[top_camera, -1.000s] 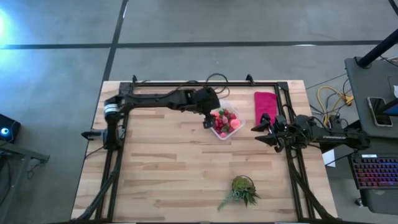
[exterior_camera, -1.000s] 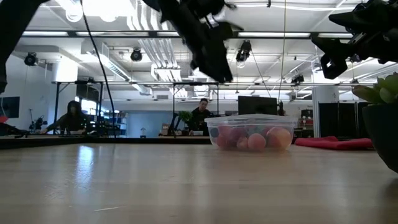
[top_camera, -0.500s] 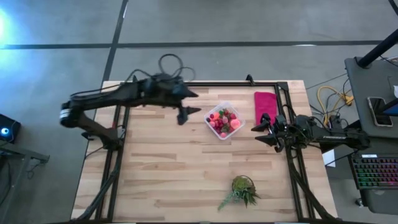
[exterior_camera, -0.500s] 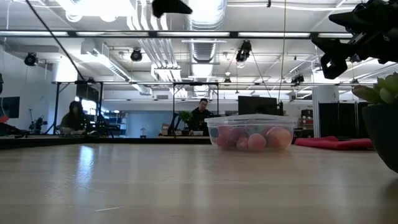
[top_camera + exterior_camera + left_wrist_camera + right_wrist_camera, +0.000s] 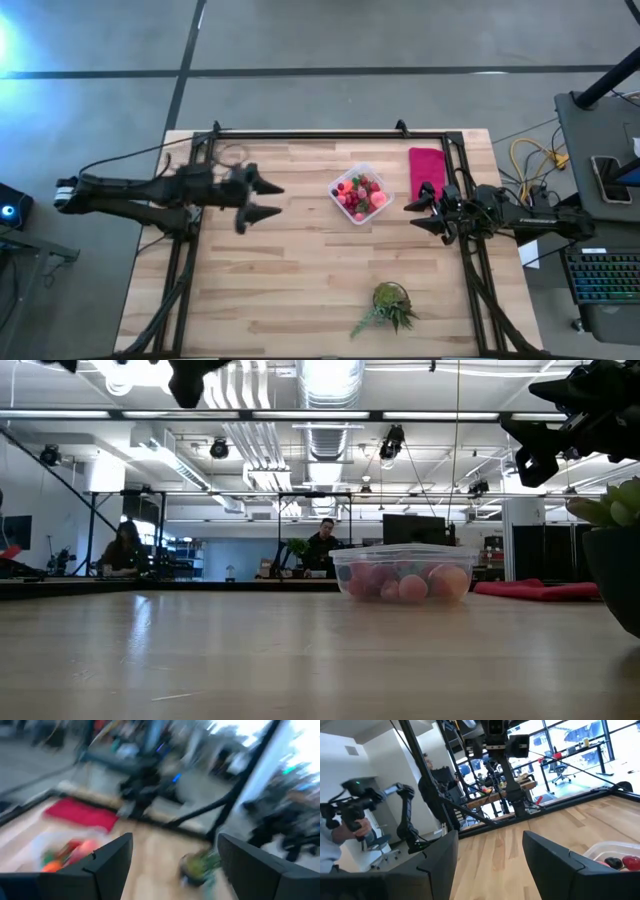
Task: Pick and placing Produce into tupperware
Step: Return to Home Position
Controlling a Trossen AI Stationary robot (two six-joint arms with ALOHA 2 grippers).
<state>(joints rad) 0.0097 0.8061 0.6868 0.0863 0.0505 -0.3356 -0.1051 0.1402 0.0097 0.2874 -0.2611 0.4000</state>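
The clear tupperware (image 5: 360, 195) stands on the table's far middle, its base flat on the wood, with red and pink produce (image 5: 358, 192) and an orange piece inside; the low view shows the tupperware (image 5: 405, 572) with the produce (image 5: 412, 586) heaped in it. My left gripper (image 5: 278, 199) hangs open above the left half of the table, well left of the tupperware. My right gripper (image 5: 411, 216) waits open just right of it, raised. The left wrist view is blurred; my left gripper (image 5: 175, 840) there holds nothing. My right gripper (image 5: 490, 834) is bare between the fingers too.
A magenta cloth (image 5: 427, 170) lies flat by the far right corner. A green spiky plant (image 5: 388, 305) sits near the near edge, right of centre. Black frame rails (image 5: 330, 134) run along the far and side edges. People sit at desks in the room behind (image 5: 322, 545).
My left arm has drawn back from above the tupperware toward the table's left edge, sweeping quickly across the far half of the table and folding outward. The tupperware and its produce have stayed in place.
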